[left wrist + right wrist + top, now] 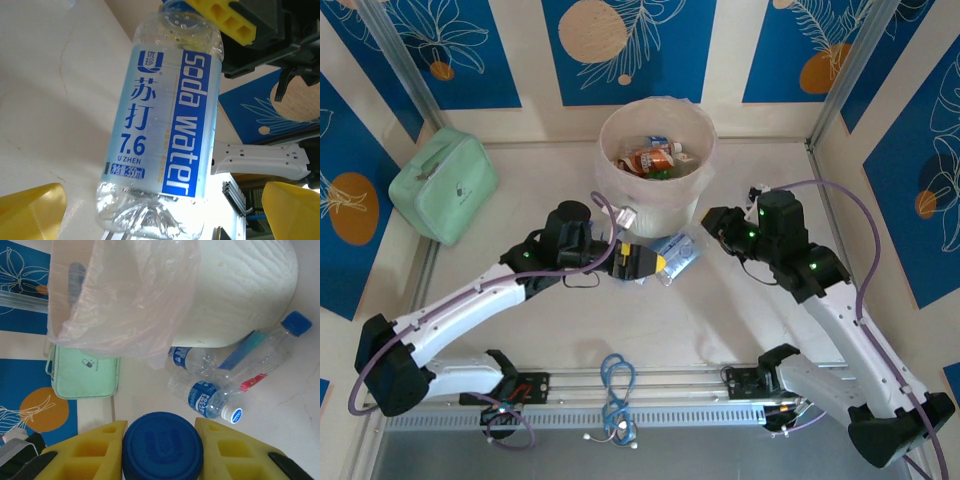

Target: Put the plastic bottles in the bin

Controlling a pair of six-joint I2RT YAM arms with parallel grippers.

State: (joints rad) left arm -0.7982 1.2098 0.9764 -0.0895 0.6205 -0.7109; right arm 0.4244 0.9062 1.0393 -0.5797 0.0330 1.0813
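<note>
Left wrist view puts the soda-water bottle (170, 125) between the left gripper's (162, 215) yellow fingers (30, 212). They are spread wide with a gap on each side, so nothing is held there. The right gripper (162, 440) is clamped tight on that bottle's blue cap (162, 450), so it is carried by the neck alone, just in front of the bin (655, 205). I'd say the job now passes to the left arm: close on the bottle as the right gripper lets go, then take it to the bin. A cap grip lets the body swing, so go slowly, and the left arm should stay and close its fingers on the body. A few more bottles (210, 402) lie against the bin's foot.
</note>
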